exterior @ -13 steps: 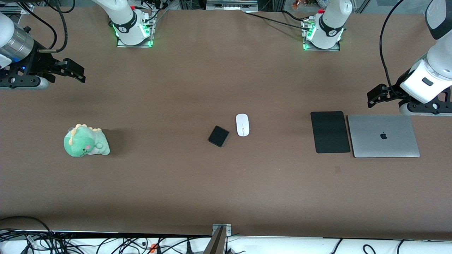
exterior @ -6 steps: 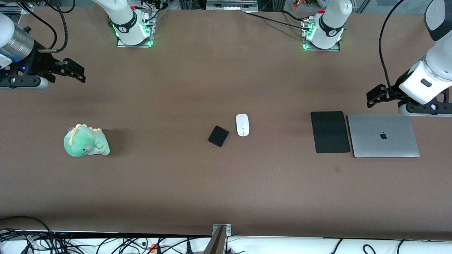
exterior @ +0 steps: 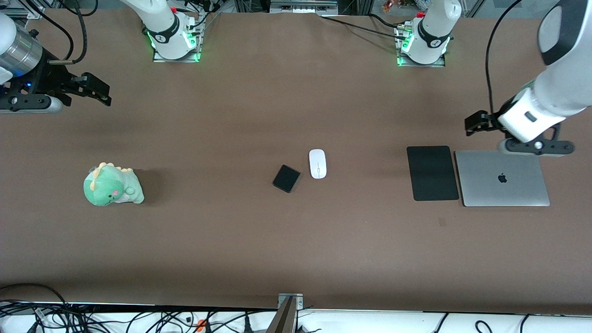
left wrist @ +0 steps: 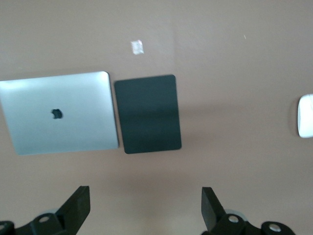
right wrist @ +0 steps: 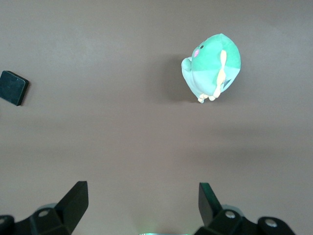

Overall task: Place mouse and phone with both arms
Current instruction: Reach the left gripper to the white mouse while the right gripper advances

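Approach step: mouse (exterior: 317, 163) and phone (exterior: 286, 178) lie untouched mid-counter (exterior: 296, 249); left hand (exterior: 476, 124) and right hand (exterior: 95, 90) hover open at opposite ends; each must descend onto 1 item

The only brand mark to be read is the dark Apple logo at the middle of the closed silver laptop's lid (exterior: 502, 178), which lies at the left arm's end of the table just beside the black mouse pad (exterior: 433, 173); the left wrist view shows the same logo on the laptop lid (left wrist: 58, 119). Each arm's base collar (exterior: 164, 33) bears a small round emblem, too small to read. No words or numbers can be read anywhere.
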